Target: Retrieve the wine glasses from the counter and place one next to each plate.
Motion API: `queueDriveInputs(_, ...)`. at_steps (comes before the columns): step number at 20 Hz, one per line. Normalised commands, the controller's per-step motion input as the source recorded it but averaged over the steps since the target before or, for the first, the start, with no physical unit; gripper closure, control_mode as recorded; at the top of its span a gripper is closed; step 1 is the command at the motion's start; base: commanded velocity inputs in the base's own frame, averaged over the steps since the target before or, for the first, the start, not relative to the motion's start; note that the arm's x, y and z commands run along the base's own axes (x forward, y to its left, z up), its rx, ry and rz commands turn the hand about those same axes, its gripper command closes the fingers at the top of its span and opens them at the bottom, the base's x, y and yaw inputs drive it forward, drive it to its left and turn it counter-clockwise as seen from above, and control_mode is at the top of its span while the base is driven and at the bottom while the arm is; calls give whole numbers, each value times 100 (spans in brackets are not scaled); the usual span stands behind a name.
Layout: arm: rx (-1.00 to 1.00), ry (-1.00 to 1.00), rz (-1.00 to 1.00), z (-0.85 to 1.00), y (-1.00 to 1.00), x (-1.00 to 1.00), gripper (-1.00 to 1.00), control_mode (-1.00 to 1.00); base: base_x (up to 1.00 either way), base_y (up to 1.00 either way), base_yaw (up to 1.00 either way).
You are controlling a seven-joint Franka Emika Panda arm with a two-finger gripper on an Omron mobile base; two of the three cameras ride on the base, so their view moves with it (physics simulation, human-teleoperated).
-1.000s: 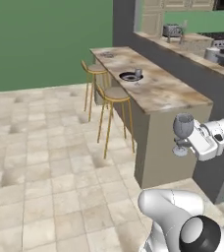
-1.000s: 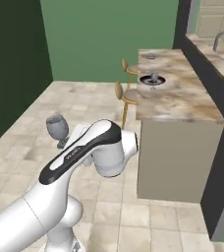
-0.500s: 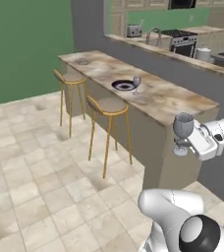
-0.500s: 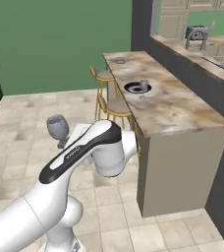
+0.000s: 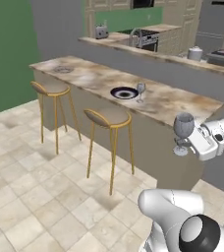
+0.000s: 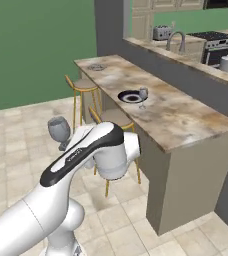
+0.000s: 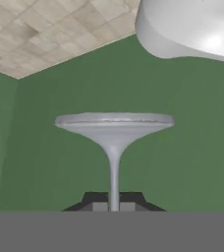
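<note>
- In the left base view, two bar stools [image 5: 109, 118] with gold legs stood at left and centre, in front of the bar [image 5: 178, 106], whose mottled tan surface ran from the upper left toward the right.
- Two plates showed on that surface: a pale one [image 5: 62, 69] far toward the upper left, and a dark-centred one [image 5: 124, 92] near the middle.
- One wine glass [image 5: 140, 89] stood upright just right of the dark-centred plate, close beside it.
- A second wine glass, the held glass [image 5: 183, 127], hung upright in the air at right of centre, off the bar's near end.
- The arm rose from the lower right and reached its white hand leftward to the glass; the fingers [image 5: 184, 143] were shut narrow on its stem, below the bowl.
- In the hand view, the foot of the held glass [image 7: 114, 123] faced the camera against a green wall, and the dark fingers [image 7: 114, 203] pinched the stem at the bottom centre.
- In the right base view, the held glass [image 6: 59, 130] sat at centre left above the white forearm, the standing glass [image 6: 143, 95] and dark plate [image 6: 130, 96] lay right of centre on the bar.
- The far counter [image 5: 155, 53] crossed the upper frame, with a toaster [image 5: 101, 32] and a pot [image 5: 195, 52] on it.
- No writing or brand could be read anywhere.
</note>
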Motion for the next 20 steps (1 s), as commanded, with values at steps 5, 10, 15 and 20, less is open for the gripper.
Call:
queueDriveInputs(5,0,0,0,0,0,0,100,100,29,100,-39)
queueDriveInputs(10,0,0,0,0,0,0,100,100,9,100,-34)
queueDriveInputs(15,0,0,0,0,0,0,100,100,3,100,-33)
queueDriveInputs(20,0,0,0,0,0,0,100,100,7,100,-36)
